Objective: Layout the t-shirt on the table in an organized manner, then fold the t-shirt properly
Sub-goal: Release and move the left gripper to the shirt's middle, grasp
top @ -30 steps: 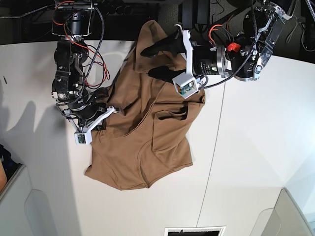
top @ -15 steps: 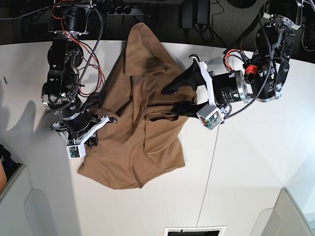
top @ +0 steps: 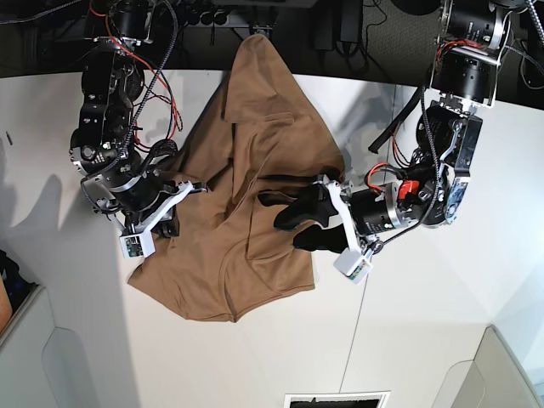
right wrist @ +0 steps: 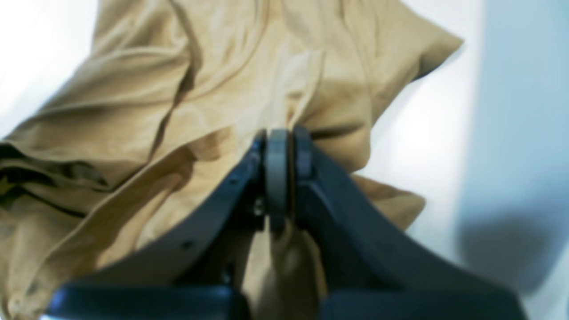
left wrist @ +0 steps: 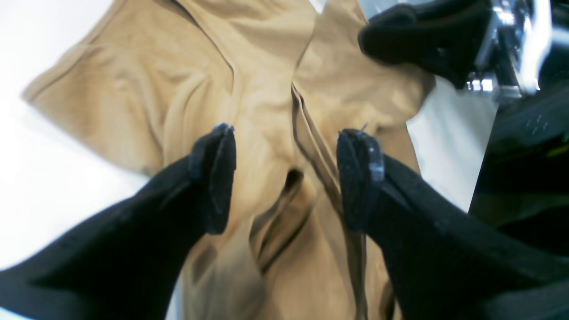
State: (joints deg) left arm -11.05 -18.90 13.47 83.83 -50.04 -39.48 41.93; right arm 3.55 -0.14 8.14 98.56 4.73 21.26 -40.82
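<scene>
Base view shows the whole scene: the white table [top: 442, 323] takes almost all of the picture, and the tan-brown t-shirt [top: 246, 170] lies on it in a crumpled, long shape. The top end of the shirt reaches the far edge of the table, and its wide lower end lies toward the near side. A thin dark seam [top: 361, 323] runs across the table, to the right of the shirt.

This view shows both arms together. The right gripper [top: 180, 197] is at the shirt's left edge, about at the middle of its length. The left gripper [top: 299, 228] is over the shirt's right part, near its right edge.

Left wrist view shows what the base view cannot: the two black fingers [left wrist: 213, 178] of the left gripper [left wrist: 286, 178] stand wide apart, and between them there is only wrinkled cloth with a dark fold. They hold nothing; whether the tips touch the t-shirt [left wrist: 178, 89] I cannot tell. The other gripper [left wrist: 422, 40] appears at the upper right, at the shirt's edge.

Right wrist view is a little blurred. It shows the fingers [right wrist: 306, 155] of the right gripper [right wrist: 278, 155] pressed close together, with a grey pad between them. A bunch of the t-shirt [right wrist: 133, 111] rises to the tips and the cloth is pulled into tight folds there, so this gripper pinches the shirt. The white table [right wrist: 422, 133] is seen to the right of the shirt.
</scene>
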